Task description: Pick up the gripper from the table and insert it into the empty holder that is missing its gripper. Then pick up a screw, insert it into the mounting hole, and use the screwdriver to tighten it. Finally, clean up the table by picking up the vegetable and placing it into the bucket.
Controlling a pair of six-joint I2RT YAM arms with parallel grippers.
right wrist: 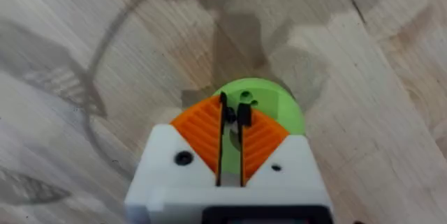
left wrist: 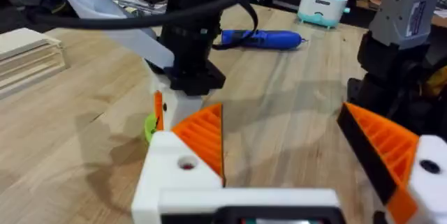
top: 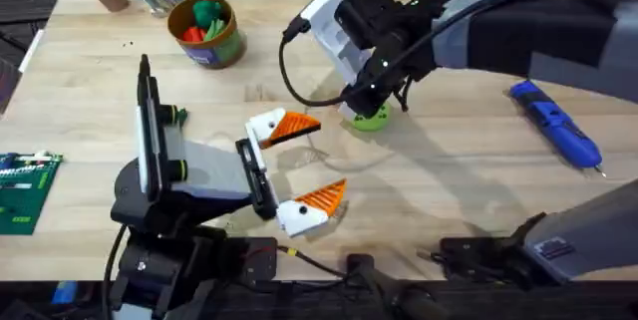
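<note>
The right gripper [top: 367,109] points down at a bright green ring [right wrist: 283,109] on the desk [top: 449,190], its body hiding most of the ring from overhead. Its orange pads [right wrist: 202,132] are nearly closed on a small dark piece, too small to identify. The right arm reaches across from the upper right. The left gripper [top: 299,165] lies low over the desk, fingers spread wide and empty. The screwdriver [top: 556,133] lies on the desk far right. The bucket [top: 207,29] stands at the rear left, with green and red toys inside
</note>
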